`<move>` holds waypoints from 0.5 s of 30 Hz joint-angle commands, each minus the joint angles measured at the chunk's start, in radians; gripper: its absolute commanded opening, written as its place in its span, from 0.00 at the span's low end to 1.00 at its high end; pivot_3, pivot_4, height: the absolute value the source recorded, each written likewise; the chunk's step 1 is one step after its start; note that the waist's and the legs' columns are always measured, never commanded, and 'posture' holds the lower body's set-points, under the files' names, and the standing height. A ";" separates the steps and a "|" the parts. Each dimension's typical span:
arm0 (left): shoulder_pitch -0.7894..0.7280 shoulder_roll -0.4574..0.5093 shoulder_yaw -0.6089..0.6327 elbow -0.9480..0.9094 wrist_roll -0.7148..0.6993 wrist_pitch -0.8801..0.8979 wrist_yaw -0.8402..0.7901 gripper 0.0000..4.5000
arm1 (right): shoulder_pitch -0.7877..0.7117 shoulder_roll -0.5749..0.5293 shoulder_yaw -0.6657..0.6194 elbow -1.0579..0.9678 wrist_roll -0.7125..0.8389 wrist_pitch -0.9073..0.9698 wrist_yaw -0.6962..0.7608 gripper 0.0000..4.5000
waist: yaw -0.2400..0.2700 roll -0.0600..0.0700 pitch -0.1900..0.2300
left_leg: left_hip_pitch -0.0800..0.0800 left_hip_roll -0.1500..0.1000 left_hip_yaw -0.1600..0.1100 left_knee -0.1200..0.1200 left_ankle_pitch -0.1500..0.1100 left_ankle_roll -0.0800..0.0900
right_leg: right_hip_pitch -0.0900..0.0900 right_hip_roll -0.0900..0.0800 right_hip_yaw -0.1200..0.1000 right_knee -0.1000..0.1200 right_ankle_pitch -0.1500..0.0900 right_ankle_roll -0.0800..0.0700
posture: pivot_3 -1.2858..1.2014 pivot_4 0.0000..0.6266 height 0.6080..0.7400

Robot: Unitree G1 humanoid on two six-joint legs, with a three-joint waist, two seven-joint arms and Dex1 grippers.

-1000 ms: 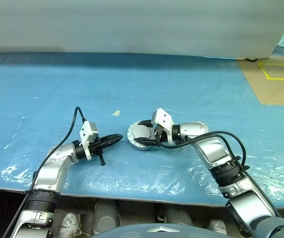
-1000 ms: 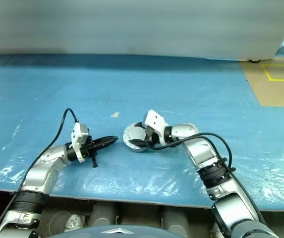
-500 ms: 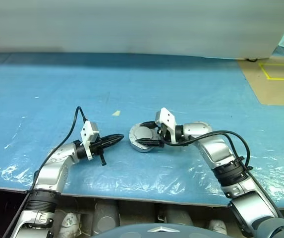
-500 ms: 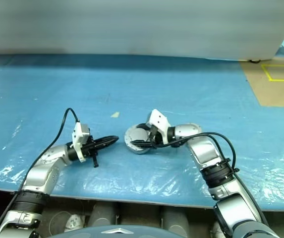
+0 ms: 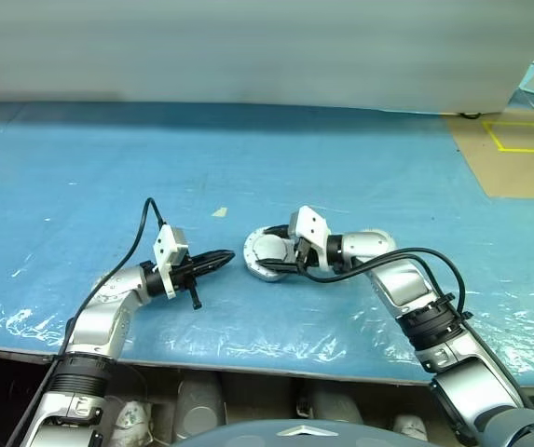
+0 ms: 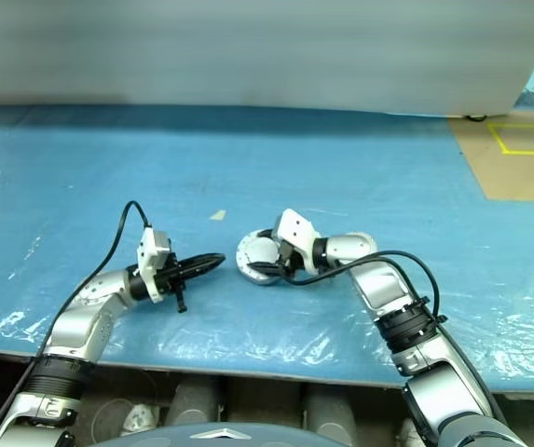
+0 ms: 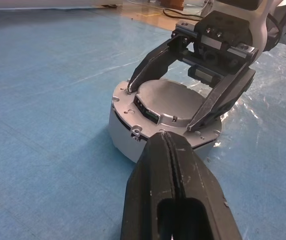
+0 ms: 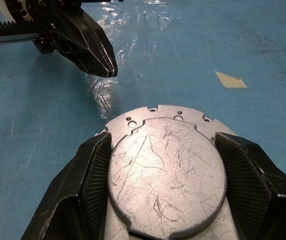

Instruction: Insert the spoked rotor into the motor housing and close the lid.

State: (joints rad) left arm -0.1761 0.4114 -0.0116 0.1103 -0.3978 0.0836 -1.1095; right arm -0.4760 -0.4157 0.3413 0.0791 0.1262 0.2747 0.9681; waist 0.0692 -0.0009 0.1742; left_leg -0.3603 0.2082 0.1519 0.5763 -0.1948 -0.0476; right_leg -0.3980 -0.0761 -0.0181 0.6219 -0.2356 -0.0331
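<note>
A blue work surface covered with clear plastic film (image 5: 360,168) spans the scene; a tan floor area marked with yellow tape lines (image 5: 518,149) lies at its far right. Near the middle of the surface sits the motor housing, a round shallow silver metal cup (image 7: 128,132), with the lid, a round silver disc showing its plain scratched grey face (image 8: 165,172), seated on top of it. The right gripper (image 5: 280,257) reaches in from the right, its two black fingers (image 8: 90,172) spread wide and pressed against opposite edges of the lid. The left gripper (image 5: 222,260) is level just beside the housing on its left, apart from it, fingers pressed fully together and empty. A small pale scrap of tape (image 5: 218,212) lies farther back on the surface.
</note>
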 commanded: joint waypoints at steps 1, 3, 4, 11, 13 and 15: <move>-0.010 0.000 -0.003 -0.009 -0.009 -0.013 -0.009 0.00 | 0.030 -0.019 0.010 0.004 0.005 0.063 0.028 0.66 | 0.000 0.000 0.000 | 0.000 0.000 0.000 0.000 0.000 0.000 | 0.000 0.000 0.000 -0.001 0.000 0.000 | 0.52 0.24 1.00; -0.011 -0.001 -0.004 -0.007 -0.008 -0.015 -0.010 0.00 | 0.037 -0.015 0.005 -0.002 0.018 0.081 0.033 0.66 | 0.000 0.000 -0.001 | -0.002 0.000 0.000 0.000 0.000 0.000 | -0.001 0.000 0.000 -0.002 0.000 0.000 | 0.52 0.24 1.00; -0.011 -0.002 -0.004 -0.004 -0.007 -0.017 -0.010 0.00 | 0.043 -0.016 0.006 -0.006 0.024 0.092 0.037 0.66 | 0.000 0.000 -0.001 | -0.003 0.000 0.000 0.000 0.000 0.000 | -0.002 0.000 0.000 -0.002 0.000 0.000 | 0.52 0.24 1.00; -0.008 -0.004 -0.008 0.005 0.001 -0.027 -0.008 0.00 | 0.059 -0.013 0.033 0.026 -0.025 0.064 0.007 0.66 | 0.000 -0.001 -0.004 | -0.005 0.000 0.000 -0.003 0.000 0.000 | -0.004 0.000 -0.001 -0.003 0.000 0.000 | 0.52 0.24 1.00; -0.009 -0.004 -0.008 0.007 0.002 -0.028 -0.007 0.00 | 0.054 -0.016 0.044 0.044 -0.048 0.047 -0.005 0.66 | 0.000 -0.001 -0.006 | -0.005 0.000 0.000 -0.003 0.000 0.000 | -0.004 0.000 -0.001 -0.003 0.000 0.000 | 0.52 0.24 1.00; -0.009 -0.003 -0.008 0.008 0.003 -0.028 -0.007 0.00 | 0.053 -0.010 0.045 0.048 -0.049 0.049 -0.017 0.66 | 0.000 -0.002 -0.007 | -0.004 0.000 0.000 -0.003 0.000 0.000 | -0.003 0.000 -0.001 -0.004 0.000 0.000 | 0.52 0.24 1.00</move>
State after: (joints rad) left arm -0.1812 0.4078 -0.0181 0.1311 -0.3912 0.0729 -1.1101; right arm -0.4569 -0.4159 0.3448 0.0644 0.1375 0.2968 0.9620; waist 0.0687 -0.0025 0.1669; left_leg -0.3634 0.2082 0.1520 0.5735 -0.1947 -0.0479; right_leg -0.4007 -0.0758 -0.0189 0.6180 -0.2359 -0.0334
